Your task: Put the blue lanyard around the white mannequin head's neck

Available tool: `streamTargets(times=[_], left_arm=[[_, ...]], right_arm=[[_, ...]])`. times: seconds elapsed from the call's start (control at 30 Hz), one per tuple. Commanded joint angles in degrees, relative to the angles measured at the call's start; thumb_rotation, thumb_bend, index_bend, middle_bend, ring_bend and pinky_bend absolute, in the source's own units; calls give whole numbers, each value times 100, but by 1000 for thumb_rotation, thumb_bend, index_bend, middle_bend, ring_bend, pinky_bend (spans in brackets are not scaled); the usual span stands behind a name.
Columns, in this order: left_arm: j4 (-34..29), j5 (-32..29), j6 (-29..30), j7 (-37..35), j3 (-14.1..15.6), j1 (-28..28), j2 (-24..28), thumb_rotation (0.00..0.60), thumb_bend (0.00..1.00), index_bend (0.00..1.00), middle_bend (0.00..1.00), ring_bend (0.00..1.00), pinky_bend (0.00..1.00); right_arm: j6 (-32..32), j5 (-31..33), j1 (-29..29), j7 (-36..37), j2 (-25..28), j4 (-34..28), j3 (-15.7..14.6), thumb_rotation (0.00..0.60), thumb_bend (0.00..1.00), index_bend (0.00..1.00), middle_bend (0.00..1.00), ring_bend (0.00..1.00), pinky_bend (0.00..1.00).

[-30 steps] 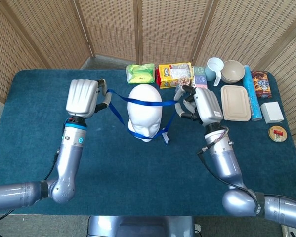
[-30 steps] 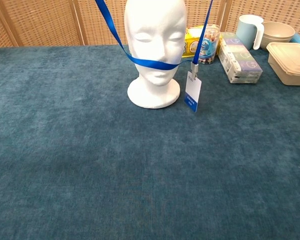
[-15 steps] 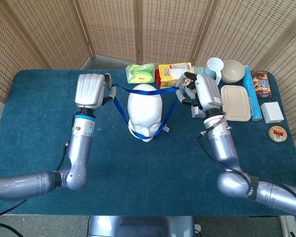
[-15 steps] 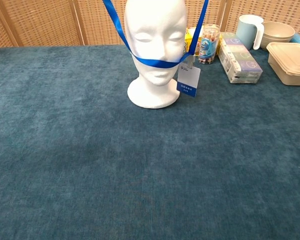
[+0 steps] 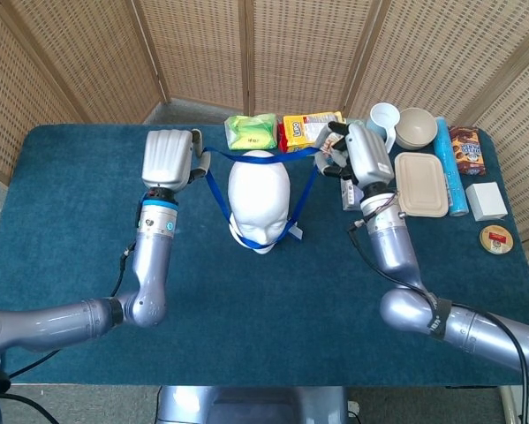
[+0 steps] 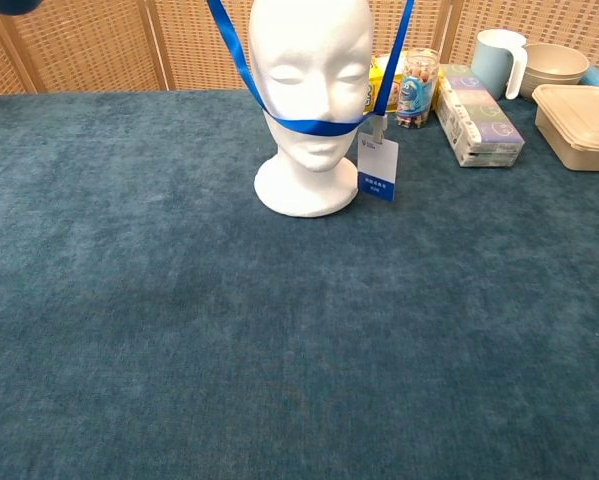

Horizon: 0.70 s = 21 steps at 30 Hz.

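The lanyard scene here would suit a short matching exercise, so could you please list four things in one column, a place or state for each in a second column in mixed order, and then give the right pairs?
Things:
1. blue lanyard
2. white badge card
3. left hand
4. beige lidded box

Places or states:
A. hangs beside the mannequin head's base
B. lies flat on the table, to the right of the right hand
C. crosses the face at the mouth
D. holds the strap up, left of the head

Pairs: 1-C, 2-A, 3-D, 4-B
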Motion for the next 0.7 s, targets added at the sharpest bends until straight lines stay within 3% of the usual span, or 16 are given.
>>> streamTargets(times=[0.03,0.47,0.6,0.7], left_arm=[[128,-28,-54,-36,9,-41,-69,509,441,652,1000,1000,1000],[554,-35,-175,-129,91,-96,-292,511,438,651,1000,1000,1000],[595,-80,-211,-125,110,-77,-318,515,410,652,1000,1000,1000],[585,-88,-227,-104,137,-61,-315,503,357,651,1000,1000,1000]], right_arm=[[-43,13,62,34,-54,126,2,600,556,734,1000,1000,1000],[-121,95,229,-37,-246,613,-97,600,547,734,994,1000,1000],[-175,50,249,-91,-252,679,-165,600,535,674,906,999,1000],[-268,72,256,-101,-227,725,-192,600,513,604,814,942,987]])
